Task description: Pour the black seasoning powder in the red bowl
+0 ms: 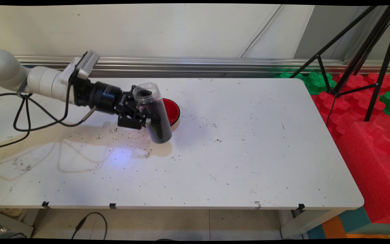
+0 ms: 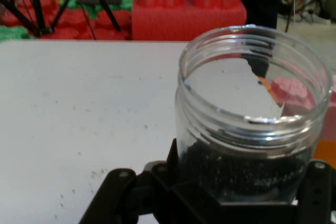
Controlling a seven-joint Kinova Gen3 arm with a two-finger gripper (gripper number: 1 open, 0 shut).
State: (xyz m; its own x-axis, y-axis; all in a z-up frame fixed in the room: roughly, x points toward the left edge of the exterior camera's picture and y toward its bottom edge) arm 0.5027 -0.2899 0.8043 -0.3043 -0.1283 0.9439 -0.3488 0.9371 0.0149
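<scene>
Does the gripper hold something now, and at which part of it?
Yes: the black gripper holds a clear plastic jar of dark grains, clamped around its middle, mouth open and tilted.

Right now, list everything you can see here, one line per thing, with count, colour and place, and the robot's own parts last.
jar: one, clear plastic, open mouth, tilted, holding dark grains, gripped in the claw above the table, in front of the bowl.
bowl: one, red, on the table behind the jar.
spilled grains: many, black, scattered on the table below the claw.
table: one, white.
foam blocks: several, red and green, right of the table.
tripod: one, black, upper right.
arm: one, white, from the left.
claw: one, black, shut on the jar.
</scene>
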